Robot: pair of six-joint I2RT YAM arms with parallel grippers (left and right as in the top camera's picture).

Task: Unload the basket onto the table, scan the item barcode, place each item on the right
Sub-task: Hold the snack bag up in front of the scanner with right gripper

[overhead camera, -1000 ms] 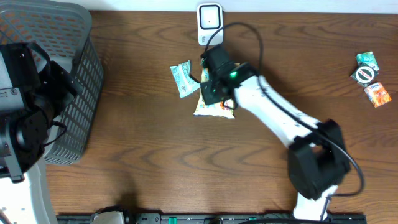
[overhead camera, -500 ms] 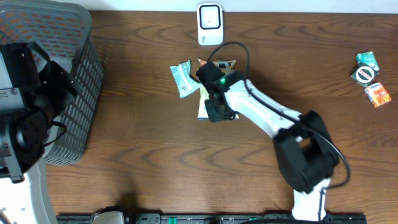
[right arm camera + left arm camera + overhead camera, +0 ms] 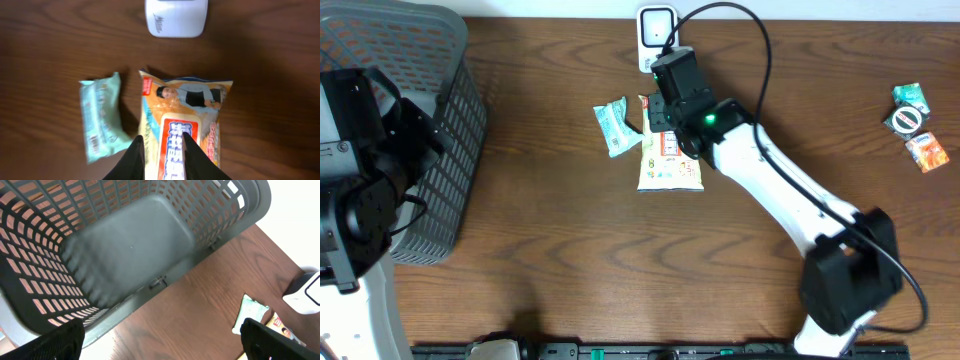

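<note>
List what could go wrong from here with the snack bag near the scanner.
1. No barcode shows on the upward face of the snack bag, so the scanner may read nothing unless the bag is turned.
2. The green packet lies close beside the bag; the right end effector, over the bag, could snag it when gripping.

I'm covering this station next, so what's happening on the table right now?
The right gripper is poised over an orange snack packet lying flat on the table just in front of the white scanner, with its fingers slightly parted. A pale green pouch lies beside the packet. The left gripper hangs open above the grey basket, holding nothing. A few small packets lie apart from the rest.
</note>
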